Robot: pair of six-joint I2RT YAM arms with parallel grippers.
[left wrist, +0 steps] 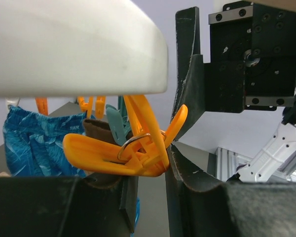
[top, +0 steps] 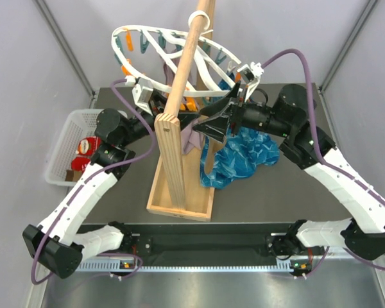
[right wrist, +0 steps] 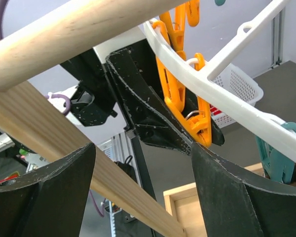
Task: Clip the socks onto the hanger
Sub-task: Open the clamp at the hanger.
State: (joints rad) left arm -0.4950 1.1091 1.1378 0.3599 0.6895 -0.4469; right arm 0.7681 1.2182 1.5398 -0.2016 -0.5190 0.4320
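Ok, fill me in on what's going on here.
Both arms are raised to the hanger, which hangs on the wooden pole. The left gripper is closed around an orange peg; the right gripper is open right beside it, holding nothing. Red socks lie in the basket.

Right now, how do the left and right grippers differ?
The left gripper is shut on an orange peg; the right gripper is wide open, gripping nothing. The left gripper reaches in from the left of the wooden pole, the right gripper from the right of it. Both have black fingers and are raised to the hanger.
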